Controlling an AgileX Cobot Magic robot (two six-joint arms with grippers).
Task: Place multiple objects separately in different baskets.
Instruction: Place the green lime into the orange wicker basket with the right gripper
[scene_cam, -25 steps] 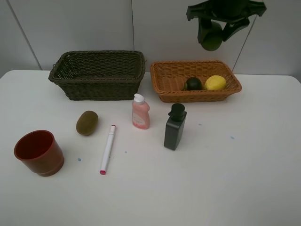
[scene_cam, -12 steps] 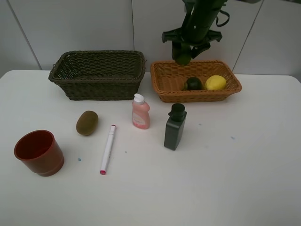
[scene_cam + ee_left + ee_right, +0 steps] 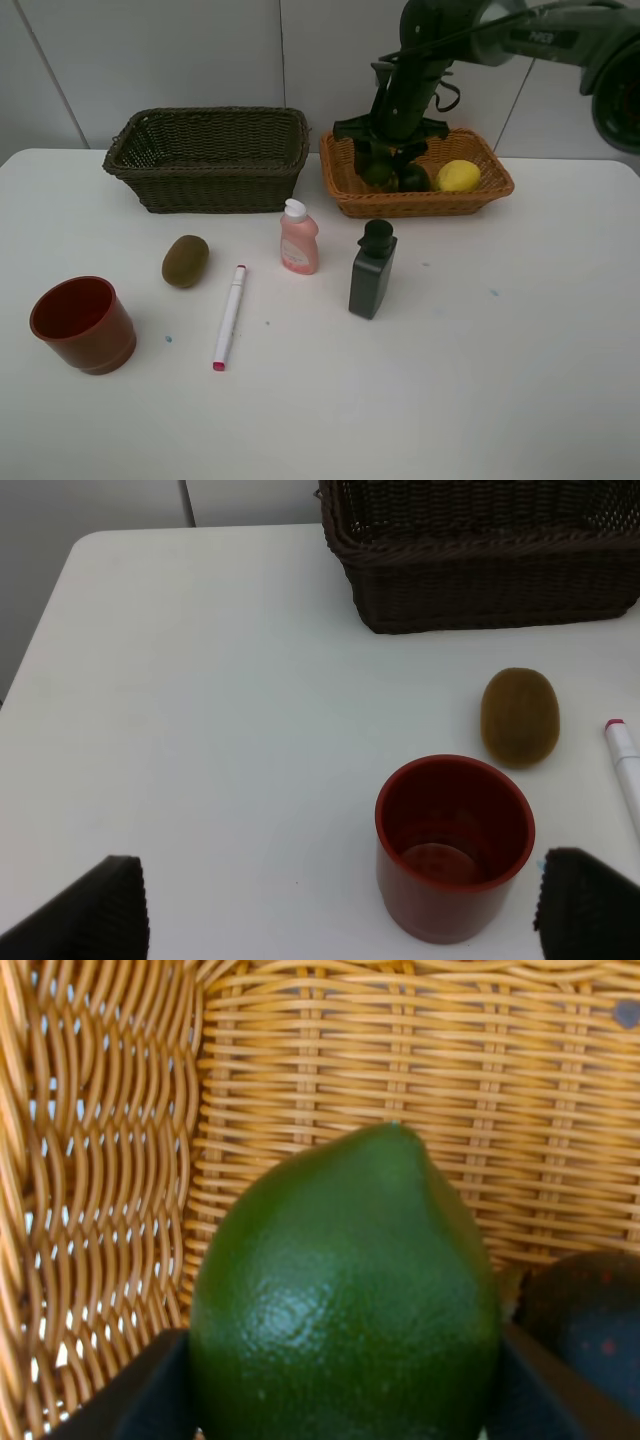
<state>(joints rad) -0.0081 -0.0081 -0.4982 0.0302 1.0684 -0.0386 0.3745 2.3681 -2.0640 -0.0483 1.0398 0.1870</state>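
My right gripper (image 3: 381, 160) reaches down into the light orange-tan basket (image 3: 350, 201), shut on a dark green round fruit (image 3: 378, 174) (image 3: 345, 1290) low at the basket's left end. A second dark green fruit (image 3: 413, 179) (image 3: 590, 1315) and the yellow lemon (image 3: 458, 176) lie beside it. The dark olive basket (image 3: 205, 185) holds nothing I can see. My left gripper (image 3: 340, 880) hovers open over the table by the red cup (image 3: 455, 845) (image 3: 83, 324). The kiwi (image 3: 185, 260), marker (image 3: 229, 316), pink bottle (image 3: 299, 238) and dark bottle (image 3: 372, 269) sit on the table.
The white table (image 3: 500, 380) ends at a wall behind both baskets. The two bottles stand upright just in front of the orange basket. In the left wrist view the kiwi (image 3: 519, 715) lies between the cup and the dark basket (image 3: 480, 580).
The right gripper has come down and leftward from high above the orange basket into its left end, still carrying the green fruit. Nothing else on the table has moved.
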